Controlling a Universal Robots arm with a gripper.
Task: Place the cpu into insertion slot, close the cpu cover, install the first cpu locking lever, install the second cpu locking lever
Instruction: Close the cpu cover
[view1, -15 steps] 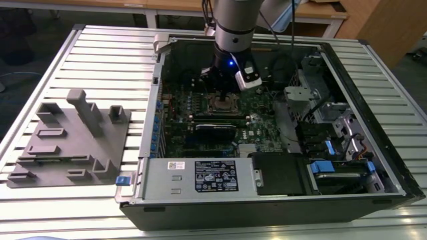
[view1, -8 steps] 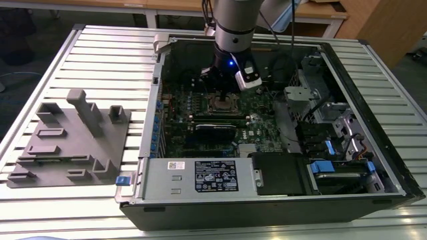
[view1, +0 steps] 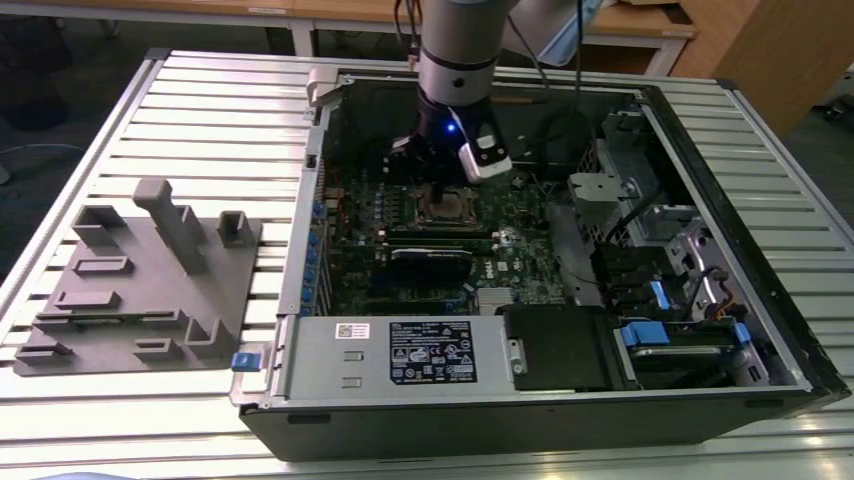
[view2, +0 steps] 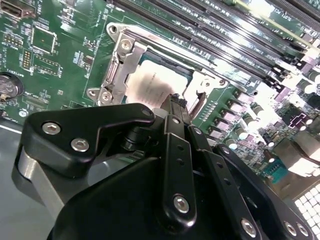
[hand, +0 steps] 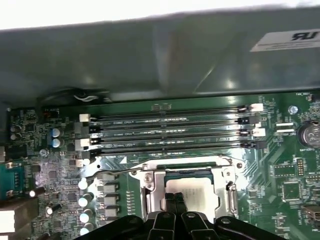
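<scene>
The cpu (view2: 150, 82) lies flat in the insertion slot (view1: 446, 208), its pale metal top showing through the window of the cpu cover (view2: 120, 60). The cover's silvery frame lies down around the chip (hand: 195, 189) in both wrist views. A thin wire lever (hand: 115, 171) runs along the socket's edge beside the memory slots; I cannot tell if it is latched. My gripper (view2: 175, 100) is shut with nothing between its fingers. Its tips (hand: 175, 200) are low over the near edge of the chip. In the exterior view the gripper (view1: 438, 188) hangs straight above the socket.
Several long black memory slots (hand: 170, 132) lie beside the socket. The open case's walls, the power supply (view1: 400, 350) and the drive cage (view1: 681, 340) box in the board. A grey fixture block (view1: 140, 280) sits on the slatted table at the exterior view's left.
</scene>
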